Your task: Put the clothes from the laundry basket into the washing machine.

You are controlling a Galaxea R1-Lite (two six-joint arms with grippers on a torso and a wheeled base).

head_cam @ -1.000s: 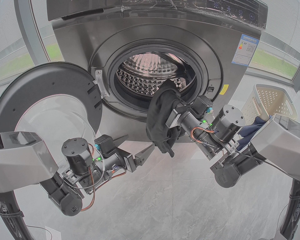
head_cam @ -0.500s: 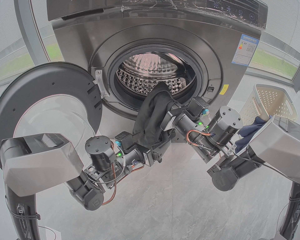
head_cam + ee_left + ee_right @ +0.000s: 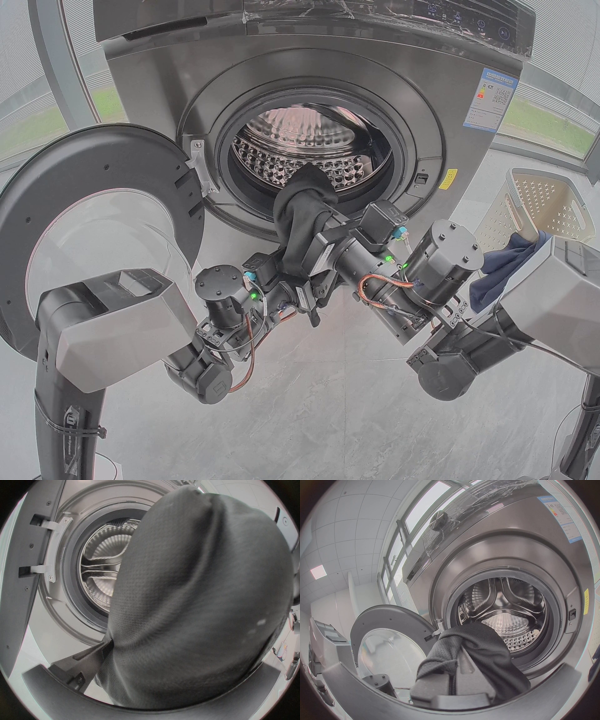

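A black garment (image 3: 303, 206) hangs in front of the washing machine's open drum (image 3: 300, 144), not yet inside it. My right gripper (image 3: 310, 240) is shut on it from the right; in the right wrist view the cloth (image 3: 487, 648) drapes over that gripper (image 3: 456, 670). My left gripper (image 3: 306, 299) sits directly beneath, open, pressed up against the hanging lower part. The left wrist view shows the garment (image 3: 200, 605) bulging over that gripper, with one finger (image 3: 90, 655) showing beside it and the other hidden. The laundry basket (image 3: 550, 200) stands at the right with a blue garment (image 3: 500, 269) in it.
The round washer door (image 3: 94, 187) is swung wide open to the left, close to my left arm. The steel drum (image 3: 506, 611) looks bare inside. Grey tiled floor (image 3: 325, 406) lies below the arms. The basket stands close behind my right arm.
My left arm swung right and down from beside the door to under the garment. The right gripper carried the garment left and up in front of the drum opening, holding it in the air.
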